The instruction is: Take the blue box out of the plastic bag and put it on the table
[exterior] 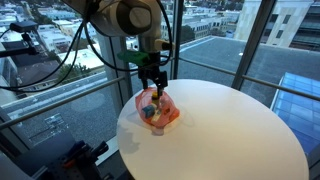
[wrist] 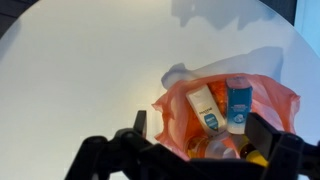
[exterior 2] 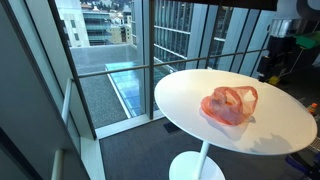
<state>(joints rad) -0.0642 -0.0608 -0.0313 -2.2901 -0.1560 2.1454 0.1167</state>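
An orange plastic bag point(exterior: 157, 108) lies on the round white table point(exterior: 230, 130); it also shows in an exterior view point(exterior 2: 230, 104) and in the wrist view point(wrist: 270, 100). Through the bag's open mouth the wrist view shows the blue box point(wrist: 238, 103) lying beside a white bottle point(wrist: 205, 108). A blue patch point(exterior: 148, 113) shows in the bag in an exterior view. My gripper point(exterior: 150, 78) hangs above the bag, apart from it. In the wrist view its fingers point(wrist: 200, 135) are spread wide on either side of the bag's mouth, open and empty.
The bag sits near the table's edge point(exterior: 125, 125) on the window side. Floor-to-ceiling glass and a railing point(exterior 2: 120, 70) stand just beyond. More items, one yellow point(wrist: 255, 155), lie deeper in the bag. Part of the arm point(exterior 2: 285, 40) shows past the table's far side.
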